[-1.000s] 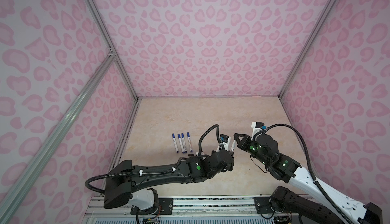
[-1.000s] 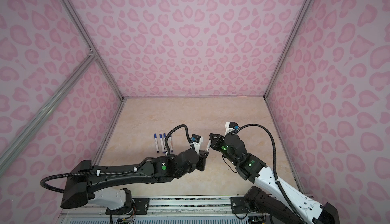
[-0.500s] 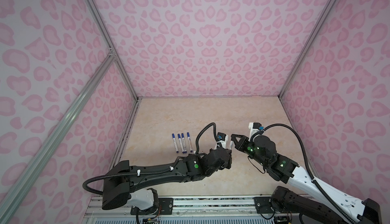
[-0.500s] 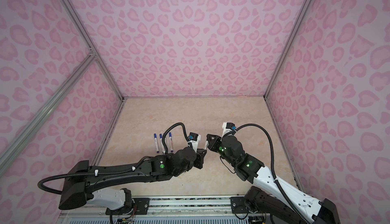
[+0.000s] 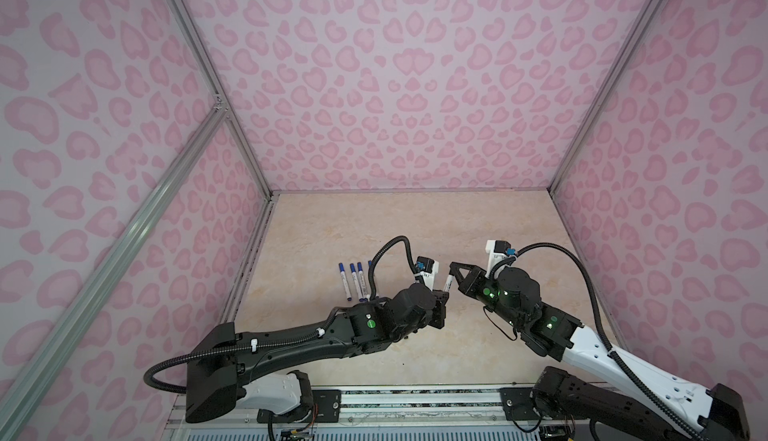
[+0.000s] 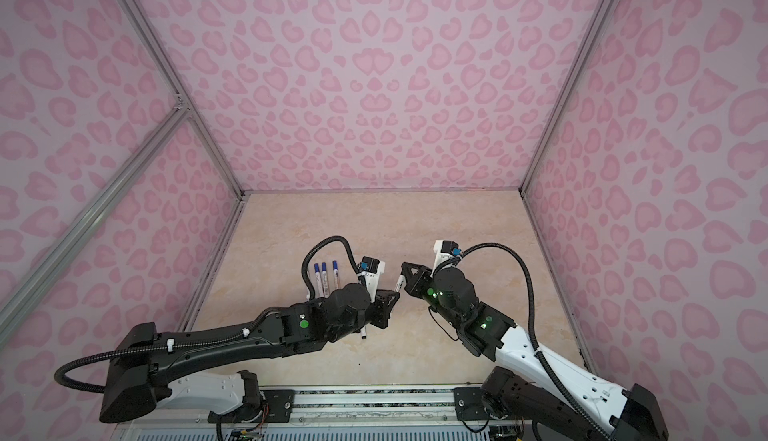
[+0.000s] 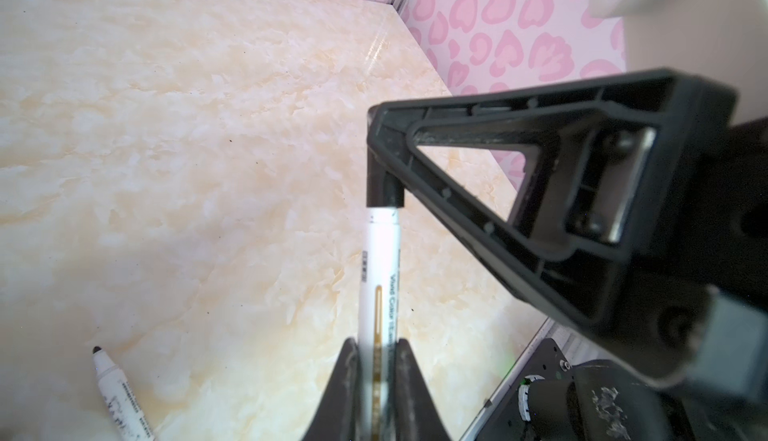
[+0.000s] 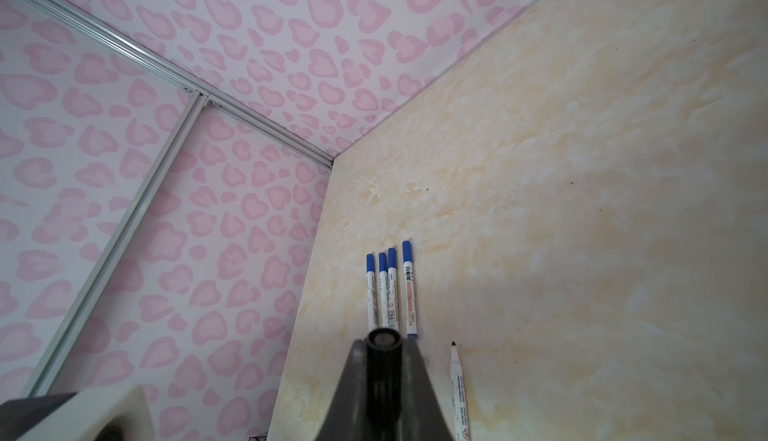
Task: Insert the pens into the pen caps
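My left gripper (image 7: 377, 343) is shut on a white pen (image 7: 380, 276) that points up and away from it. The pen's front end sits inside a black pen cap (image 7: 384, 193), so its tip is hidden. My right gripper (image 8: 383, 345) is shut on that black cap (image 8: 382, 337). In both top views the two grippers meet nose to nose above the table's middle: left gripper (image 5: 440, 298), held pen (image 5: 448, 283), right gripper (image 5: 454, 267). Another uncapped pen with a black tip (image 8: 457, 380) lies on the table below the left arm.
Several pens wearing blue caps (image 8: 390, 289) lie side by side on the marble-look table (image 5: 415, 227), left of the grippers, also seen in the top views (image 6: 325, 277). Pink patterned walls (image 5: 395, 85) close in the back and both sides.
The right gripper has moved left with the black cap and the left gripper has shifted with its pen. The gap between pen and cap has closed.
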Motion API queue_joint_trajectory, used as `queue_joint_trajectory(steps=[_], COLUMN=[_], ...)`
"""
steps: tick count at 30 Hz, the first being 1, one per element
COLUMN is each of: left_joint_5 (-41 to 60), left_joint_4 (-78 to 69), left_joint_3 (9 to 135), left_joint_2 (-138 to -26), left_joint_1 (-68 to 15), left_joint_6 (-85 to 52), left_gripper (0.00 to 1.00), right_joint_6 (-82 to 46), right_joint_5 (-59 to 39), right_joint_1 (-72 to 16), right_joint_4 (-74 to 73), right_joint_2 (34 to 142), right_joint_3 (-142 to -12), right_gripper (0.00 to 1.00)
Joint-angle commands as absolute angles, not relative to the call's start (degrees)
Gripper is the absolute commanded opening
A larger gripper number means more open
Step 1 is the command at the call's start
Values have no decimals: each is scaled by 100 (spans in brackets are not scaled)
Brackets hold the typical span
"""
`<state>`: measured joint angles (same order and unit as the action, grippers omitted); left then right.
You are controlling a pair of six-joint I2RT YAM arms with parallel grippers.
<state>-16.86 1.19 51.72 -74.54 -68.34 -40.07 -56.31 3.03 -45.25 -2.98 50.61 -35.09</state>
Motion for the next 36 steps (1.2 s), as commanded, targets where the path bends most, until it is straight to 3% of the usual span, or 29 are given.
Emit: queue_joint_trajectory(steps=[1, 12, 19, 28, 36], left_joint_5=[-2101, -2199, -2635, -2936, -2738], left_joint_4=[-173, -205, 48, 237, 170], left_joint_3=[5060, 4995, 5256, 5440, 5388], left_joint_2=[-7341, -7327, -7653, -7778, -7757], left_joint_1=[-6742, -6690, -6706, -6704, -6705], left_joint_6=[-4043, -3990, -3881, -3821, -3802], left_gripper=[3, 3, 3, 3, 3], right_joint_6=[-5565, -6389, -6814, -6187, -5472], right_joint_5=[-147, -919, -542, -54, -155], right_joint_1=[-4412, -4161, -4245, -4420, -4255], right_joint_4=[-553, -1029, -835, 183, -250], right_joint_2=[5002, 5106, 4980, 5068, 5280], right_joint_3=[-3359, -3148, -3127, -3676, -3709], right_gripper=[13, 6, 2, 2, 3])
